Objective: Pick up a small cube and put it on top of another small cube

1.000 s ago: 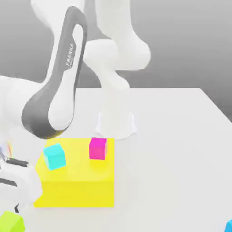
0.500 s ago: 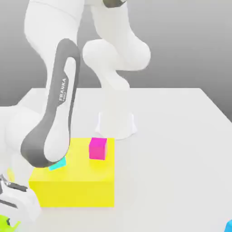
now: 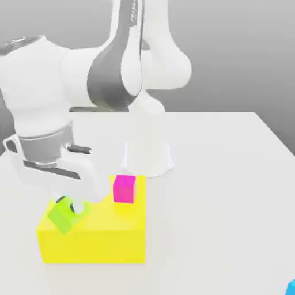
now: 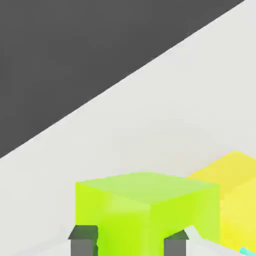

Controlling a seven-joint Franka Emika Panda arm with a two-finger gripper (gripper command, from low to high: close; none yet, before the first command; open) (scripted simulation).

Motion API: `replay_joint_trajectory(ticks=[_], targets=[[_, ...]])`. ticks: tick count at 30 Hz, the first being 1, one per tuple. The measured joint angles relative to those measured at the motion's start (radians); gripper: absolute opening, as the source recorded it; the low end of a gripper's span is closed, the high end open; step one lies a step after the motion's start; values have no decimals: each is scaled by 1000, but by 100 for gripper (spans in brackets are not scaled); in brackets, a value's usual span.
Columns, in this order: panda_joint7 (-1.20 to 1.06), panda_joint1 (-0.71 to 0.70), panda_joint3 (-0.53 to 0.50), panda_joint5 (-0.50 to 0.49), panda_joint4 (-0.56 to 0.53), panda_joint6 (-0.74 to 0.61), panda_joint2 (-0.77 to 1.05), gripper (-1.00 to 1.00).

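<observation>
My gripper (image 3: 69, 206) is shut on a small lime-green cube (image 3: 63, 216), which it holds tilted just above the left part of the big yellow block (image 3: 98, 237). In the hand view the green cube (image 4: 147, 207) sits between the two dark fingertips (image 4: 83, 239), with the yellow block (image 4: 239, 192) beside it. A magenta cube (image 3: 124, 188) stands on the yellow block's far edge, to the exterior view's right of my gripper. A thin cyan sliver (image 4: 246, 251) shows by the yellow block in the hand view.
The arm's white base (image 3: 147, 157) stands behind the yellow block. Part of a blue object (image 3: 291, 286) lies at the table's front corner on the exterior view's right. The white table (image 3: 224, 190) spreads out to the right of the block.
The gripper closed on the green cube at the table's front left, lifted it and carried it over the yellow block. The cyan cube on the block is now covered by the hand.
</observation>
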Motion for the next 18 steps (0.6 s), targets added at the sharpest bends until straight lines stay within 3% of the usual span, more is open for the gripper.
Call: replay_joint_trajectory(ticks=[14, 18], targets=[[484, -95, 224, -153, -345, -139, -502, -100], [527, -112, 254, -162, -410, -41, -469, -100]])
